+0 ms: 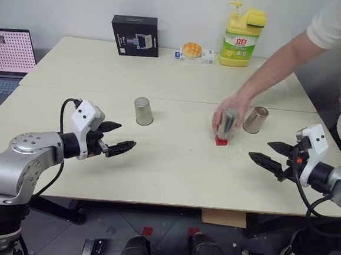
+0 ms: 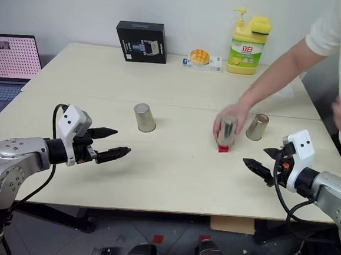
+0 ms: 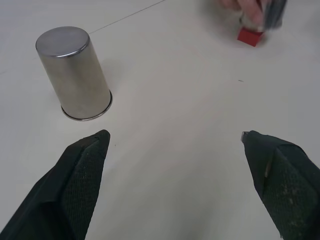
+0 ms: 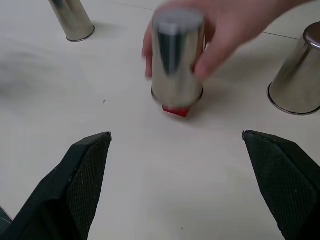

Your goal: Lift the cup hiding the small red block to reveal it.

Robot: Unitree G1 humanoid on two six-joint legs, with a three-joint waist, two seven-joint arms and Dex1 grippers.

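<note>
Three plain steel cups stand upside down on the pale table. A person's hand [image 1: 222, 111] grips the middle cup [image 1: 229, 123], which is blurred. The small red block [image 1: 221, 141] peeks out at that cup's near rim, also seen as the red block [image 4: 176, 111] under the cup [image 4: 177, 55]. The left cup [image 1: 143, 111] and right cup [image 1: 255, 119] stand alone. My left gripper [image 1: 127, 134] hovers open near the table's front left, short of the left cup. My right gripper [image 1: 259, 149] is open at the front right, empty, short of the held cup.
The person stands at the table's right side, arm reaching in over the right half. At the far edge sit a black box [image 1: 135, 35], a small yellow-topped pack [image 1: 192, 50] and a dish-soap bottle [image 1: 241, 38]. A laptop [image 1: 8, 53] lies at the far left.
</note>
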